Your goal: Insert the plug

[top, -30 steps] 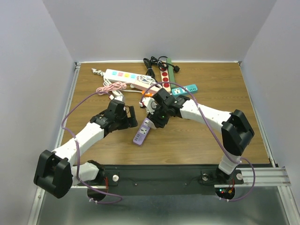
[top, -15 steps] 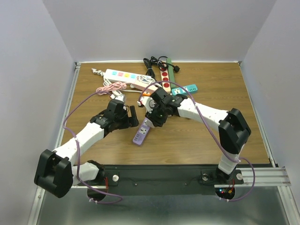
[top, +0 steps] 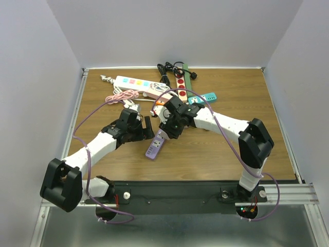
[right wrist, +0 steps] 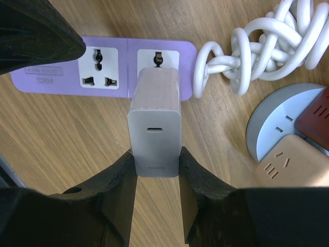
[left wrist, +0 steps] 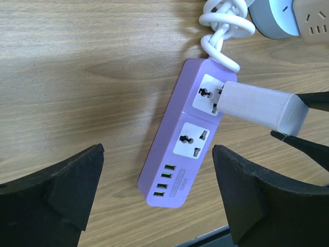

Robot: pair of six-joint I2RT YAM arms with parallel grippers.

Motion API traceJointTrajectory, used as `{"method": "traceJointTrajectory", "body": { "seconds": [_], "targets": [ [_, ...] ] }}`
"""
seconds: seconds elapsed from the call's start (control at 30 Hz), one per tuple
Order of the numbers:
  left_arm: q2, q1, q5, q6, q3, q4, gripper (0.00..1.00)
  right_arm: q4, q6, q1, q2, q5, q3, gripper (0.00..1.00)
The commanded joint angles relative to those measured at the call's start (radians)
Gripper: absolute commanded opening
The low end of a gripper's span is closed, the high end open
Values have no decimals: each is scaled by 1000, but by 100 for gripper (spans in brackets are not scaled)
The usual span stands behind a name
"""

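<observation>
The white plug [right wrist: 154, 123] sits at centre frame in the right wrist view. Its front end is against the purple power strip [right wrist: 67, 64], at the socket nearest the coiled white cord [right wrist: 257, 46]; how deep its prongs sit cannot be told. The right claw [right wrist: 156, 164] pinches the plug's rear from both sides. The left claw [left wrist: 158, 154] hovers spread wide over the strip's lower half on the wooden counter [left wrist: 77, 62].

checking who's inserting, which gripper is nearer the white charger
Right. The right gripper is clamped on the white charger at the purple power strip; the left gripper hangs open by the strip's USB end, off the charger.
</observation>
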Motion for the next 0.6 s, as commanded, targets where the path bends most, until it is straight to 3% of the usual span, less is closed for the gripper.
{"method": "traceJointTrajectory", "body": {
  "seconds": [0.0, 0.57],
  "targets": [
    [1, 6, 17, 20, 7, 32, 99, -54, 22, 9, -29, 19, 9, 0],
    [24, 6, 20, 37, 2, 42, 99, -81, 45, 21, -47, 16, -11, 0]
  ]
}}
